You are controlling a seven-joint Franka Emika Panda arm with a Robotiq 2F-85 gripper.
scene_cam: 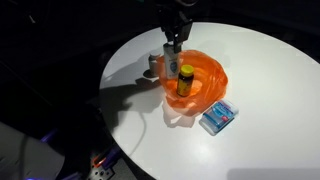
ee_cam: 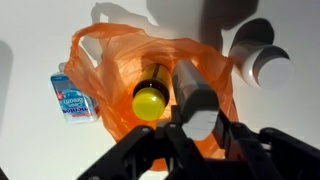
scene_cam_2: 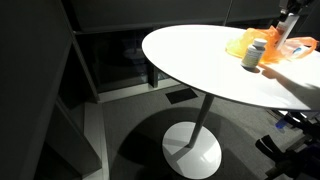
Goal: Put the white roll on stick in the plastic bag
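Note:
My gripper point(ee_cam: 197, 125) is shut on a grey cylinder with a white end, the white roll on stick point(ee_cam: 190, 85). The wrist view shows it over the open mouth of the orange plastic bag point(ee_cam: 110, 60). A bottle with a yellow cap point(ee_cam: 150, 98) stands inside the bag, just beside the roll. In an exterior view my gripper point(scene_cam: 173, 52) hangs above the far edge of the bag point(scene_cam: 205, 85), with the roll point(scene_cam: 172, 68) pointing down. The bag point(scene_cam_2: 240, 45) and my gripper point(scene_cam_2: 287, 25) also show in an exterior view at the far right.
A white capped bottle stands on the round white table point(scene_cam: 260, 60) beside the bag; it also shows in an exterior view point(scene_cam: 150, 66). A blue packet point(scene_cam: 217, 118) lies at the bag's other side, and shows in the wrist view point(ee_cam: 72, 98). The surroundings are dark.

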